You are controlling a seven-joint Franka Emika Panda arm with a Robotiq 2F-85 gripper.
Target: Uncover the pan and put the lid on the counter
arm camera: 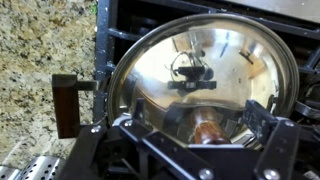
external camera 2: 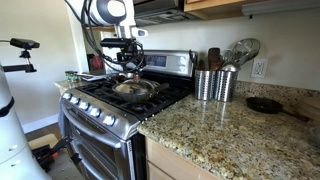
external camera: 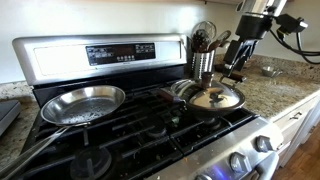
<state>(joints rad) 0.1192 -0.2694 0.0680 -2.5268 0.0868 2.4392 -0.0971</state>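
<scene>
The round shiny lid [arm camera: 215, 45] with a metal rim sits on the dark pan [external camera: 186, 93] on a front burner of the black stove; it shows in both exterior views [external camera: 216, 98] [external camera 2: 133, 88]. The pan is mostly hidden under it; its dark handle [arm camera: 67, 105] sticks out toward the granite counter [arm camera: 40, 40]. My gripper [arm camera: 198, 122] hangs right over the lid, open, its two fingers still off to one side of the brown central knob [arm camera: 205, 132]. It also shows in both exterior views [external camera: 234, 68] [external camera 2: 128, 64].
A shiny silver steel pan [external camera: 85, 103] sits on another burner. Steel utensil holders [external camera: 203, 60] [external camera 2: 215, 83] stand on the counter [external camera 2: 220, 135] beside the stove. A small dark pan [external camera 2: 265, 104] and a bowl [external camera: 268, 70] lie farther along the counter.
</scene>
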